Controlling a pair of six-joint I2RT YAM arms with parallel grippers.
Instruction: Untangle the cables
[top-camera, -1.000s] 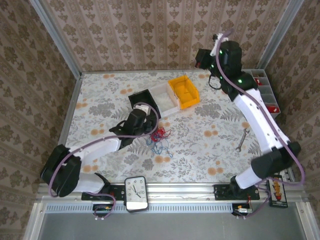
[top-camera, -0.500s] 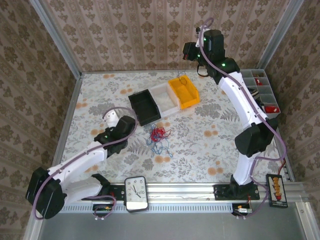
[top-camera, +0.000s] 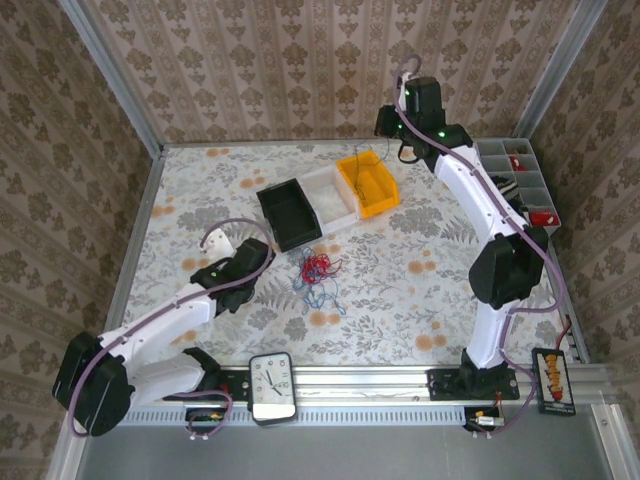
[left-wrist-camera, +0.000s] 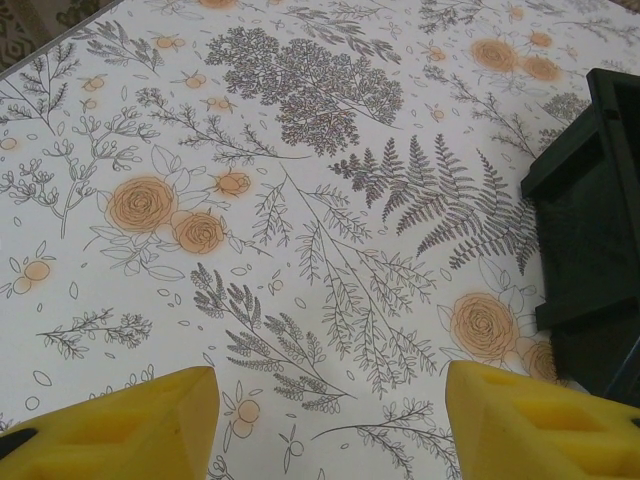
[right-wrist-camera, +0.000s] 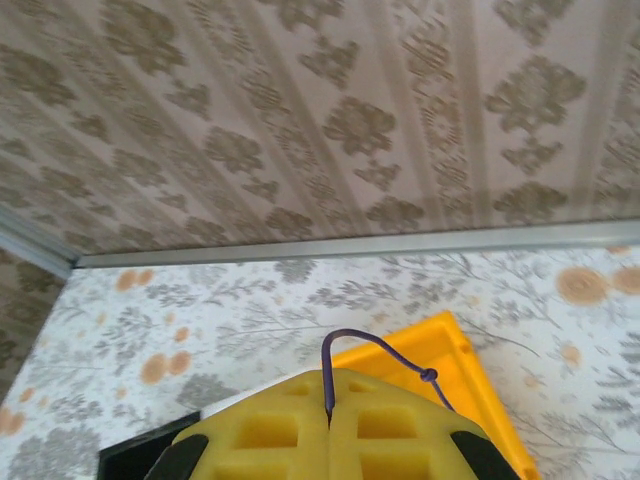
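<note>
While your right wrist view shows the right gripper (right-wrist-camera: 328, 425) clamped on a dark strand (right-wrist-camera: 372, 343) arching right over the yellow bin (right-wrist-camera: 472, 372), the overhead view gives you the tangled cables (top-camera: 318, 276) mid-table — long axis near-to-far — and that arm raised high. Left gripper (left-wrist-camera: 328, 392), jaws apart, hovers by the black bin (left-wrist-camera: 600, 250).

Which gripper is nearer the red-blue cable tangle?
Left. The left gripper sits just left of the cable tangle; the right gripper is far back above the yellow bin, pinching a thin cable.
</note>
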